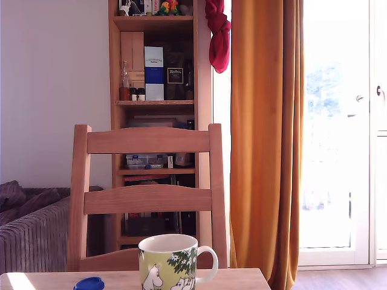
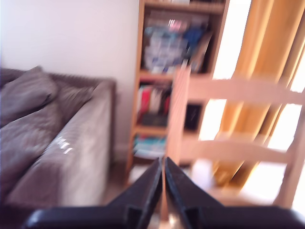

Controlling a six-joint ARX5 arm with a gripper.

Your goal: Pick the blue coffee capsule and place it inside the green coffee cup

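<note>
The blue capsule (image 1: 89, 283) lies on the desk (image 1: 242, 279) at the bottom edge of the exterior view, a little to the left of the green cup (image 1: 169, 263) and apart from it. The cup stands upright, its handle toward that view's right. My gripper (image 2: 163, 177) does not show in the exterior view, and my wrist camera looks out at a sofa (image 2: 52, 143), a chair (image 2: 233, 124) and a bookshelf (image 2: 176, 71), not at the desk. So the step in hand, I judge, is the reach: tip down toward the desk, find the capsule, and spread wide before descending over it. My jaws are pressed together, only a thin seam between them, holding nothing.
</note>
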